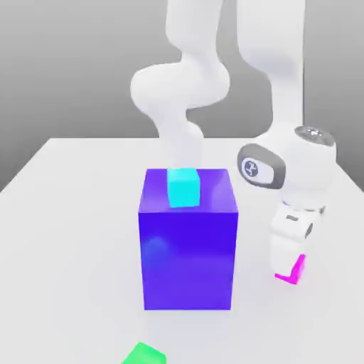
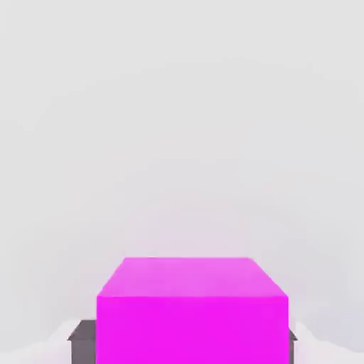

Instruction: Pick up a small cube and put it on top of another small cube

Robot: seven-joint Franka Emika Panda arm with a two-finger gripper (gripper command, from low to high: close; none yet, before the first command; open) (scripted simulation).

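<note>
Magenta small cube (image 1: 294,271) is sitting on the white surface (image 1: 64,213) near its edge at the exterior view's right, partly hidden behind the lowered hand of the white robot arm (image 1: 284,64). The arm is bending sharply down from above, its wrist folding over so that the hand is pointing straight at the surface, and its fingers (image 1: 290,264) are reaching down around the cube. In the hand view, the magenta cube (image 2: 193,310) is lying directly below the camera, with dark finger pads (image 2: 82,343) pressing in at both of its sides, so the fingers are narrow and clamping the cube. A small cyan cube (image 1: 183,186) is resting on top of a large blue block (image 1: 188,249) at the middle of the surface. A green cube (image 1: 144,354) is lying at the near edge.
</note>
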